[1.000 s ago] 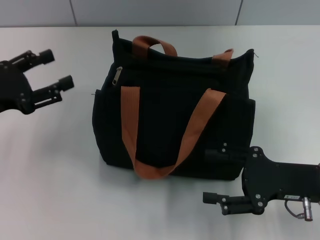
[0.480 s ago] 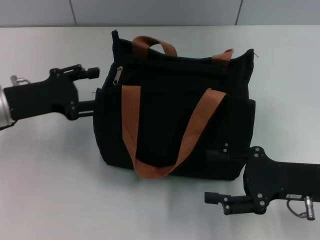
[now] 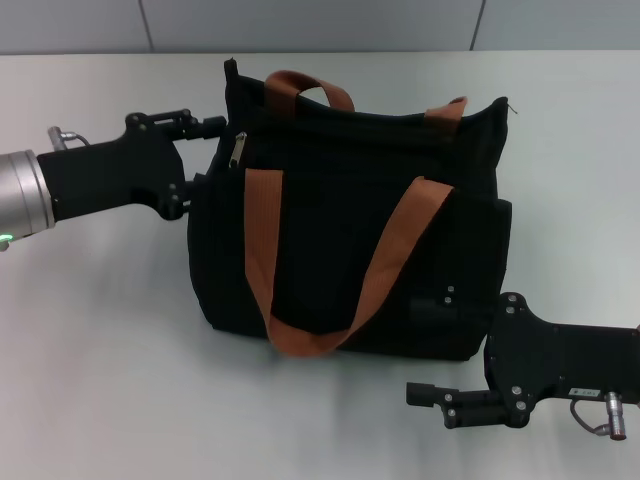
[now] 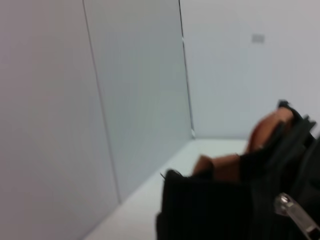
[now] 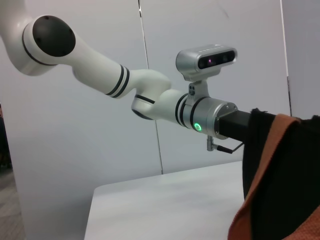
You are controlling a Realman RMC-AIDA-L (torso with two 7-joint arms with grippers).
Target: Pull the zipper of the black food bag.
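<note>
The black food bag (image 3: 340,220) stands upright mid-table, with brown-orange strap handles. Its zipper (image 3: 238,150), a small silver pull tab, hangs at the bag's upper left corner; in the left wrist view the zipper (image 4: 295,216) shows close by against the bag (image 4: 220,210). My left gripper (image 3: 208,155) is open at the bag's left end, fingertips just short of the pull tab, with nothing between them. My right gripper (image 3: 424,350) sits open at the bag's lower right front, with its upper finger (image 3: 432,306) against the fabric. The right wrist view shows the bag (image 5: 280,170) and the left arm (image 5: 165,100).
The bag rests on a pale grey table (image 3: 100,340) that runs back to a grey panelled wall (image 3: 300,25). Bare tabletop lies to the left of the bag, in front of it, and to its right.
My left gripper has swung in from the far left and moved right and down to the bag's upper left corner, beside the zipper. The right arm has barely moved.
</note>
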